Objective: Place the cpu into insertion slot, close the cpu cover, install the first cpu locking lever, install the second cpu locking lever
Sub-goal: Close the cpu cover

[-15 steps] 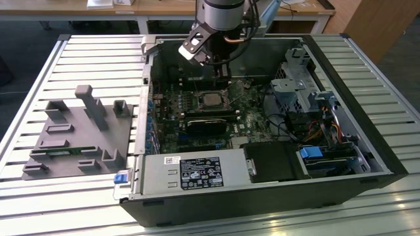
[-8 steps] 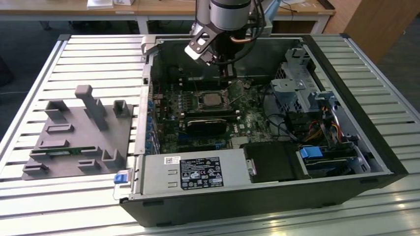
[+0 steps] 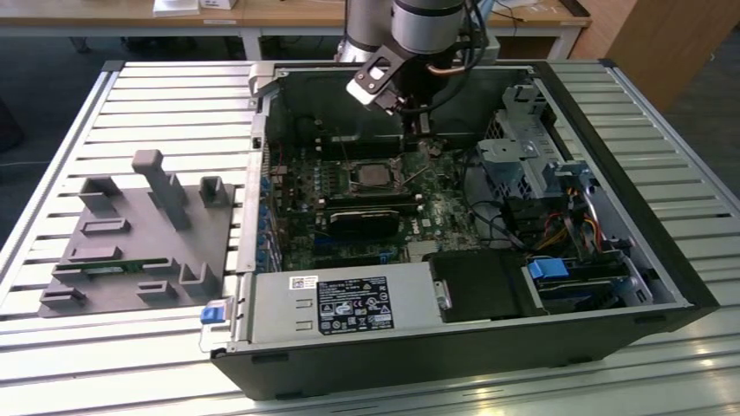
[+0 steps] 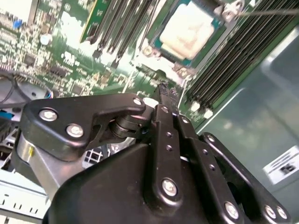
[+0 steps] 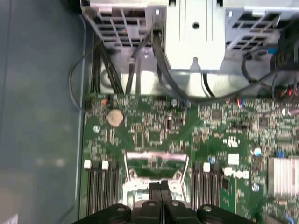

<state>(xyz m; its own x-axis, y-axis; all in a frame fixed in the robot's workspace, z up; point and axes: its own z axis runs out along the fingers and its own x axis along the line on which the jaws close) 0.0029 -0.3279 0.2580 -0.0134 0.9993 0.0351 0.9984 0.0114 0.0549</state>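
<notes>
Gripper (image 3: 421,130) hangs inside the open computer case (image 3: 463,364). Fingers (image 4: 161,121) are pressed together in both wrist views, with nothing between them. Cpu (image 4: 189,29) lies flat in the insertion slot (image 4: 183,71) on the green motherboard (image 3: 445,204), silvery top up. Fingertips sit over the board near the slot, apart from the cpu.

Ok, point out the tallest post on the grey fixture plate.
The post at the plate's far edge, between two shorter blocks; it rises well above every other piece.
</notes>
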